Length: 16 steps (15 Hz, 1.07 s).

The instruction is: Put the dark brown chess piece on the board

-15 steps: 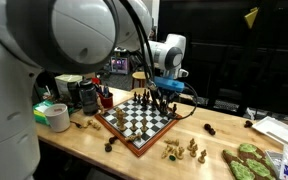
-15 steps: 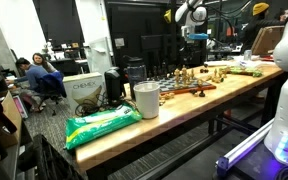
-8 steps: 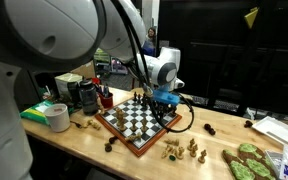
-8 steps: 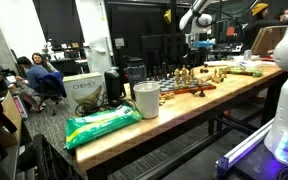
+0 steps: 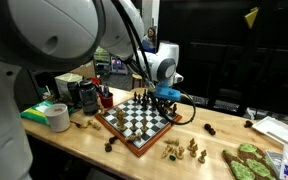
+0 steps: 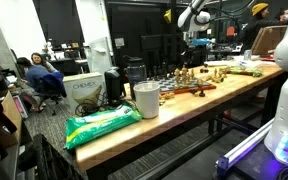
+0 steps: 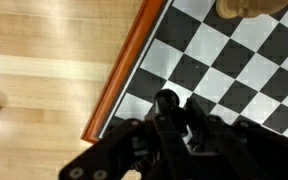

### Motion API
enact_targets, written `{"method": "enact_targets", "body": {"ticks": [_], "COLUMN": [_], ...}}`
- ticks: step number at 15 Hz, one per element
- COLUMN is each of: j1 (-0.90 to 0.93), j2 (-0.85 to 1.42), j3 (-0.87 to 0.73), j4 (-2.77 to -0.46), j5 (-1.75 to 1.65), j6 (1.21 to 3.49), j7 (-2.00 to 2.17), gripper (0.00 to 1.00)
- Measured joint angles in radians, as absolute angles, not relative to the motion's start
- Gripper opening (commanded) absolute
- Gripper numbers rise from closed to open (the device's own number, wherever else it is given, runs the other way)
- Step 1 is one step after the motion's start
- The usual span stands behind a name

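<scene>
The board [image 5: 134,122] is a checkered square with a reddish-brown frame on the wooden table; it also shows in an exterior view [image 6: 189,88] and fills the right part of the wrist view [image 7: 234,60]. My gripper [image 5: 164,99] hangs low over the board's far corner, also seen in an exterior view [image 6: 191,45]. In the wrist view the gripper [image 7: 174,115] is shut on the dark brown chess piece [image 7: 167,101], whose round top shows between the fingers above squares near the frame's corner.
Loose pieces lie on the table: dark ones [image 5: 210,129] [image 5: 110,146] and light ones [image 5: 174,150]. A light piece [image 7: 249,6] stands on the board. A green patterned item [image 5: 246,160], a white cup [image 6: 146,100] and a green bag [image 6: 102,125] are around.
My gripper has come down and toward the board's corner with the dark piece in it, and is still moving slowly.
</scene>
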<state>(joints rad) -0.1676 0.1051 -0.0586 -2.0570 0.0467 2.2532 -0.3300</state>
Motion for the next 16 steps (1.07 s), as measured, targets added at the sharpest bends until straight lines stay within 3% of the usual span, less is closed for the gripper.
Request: {"method": "enact_targets", "body": {"ticks": [16], "j1": [-0.178], "j2": [0.221], "j3": [-0.083], "j4": [-1.926], "j5": [0.06], "j6": [2.19], "j7": [-0.43], "gripper": [0.06]}}
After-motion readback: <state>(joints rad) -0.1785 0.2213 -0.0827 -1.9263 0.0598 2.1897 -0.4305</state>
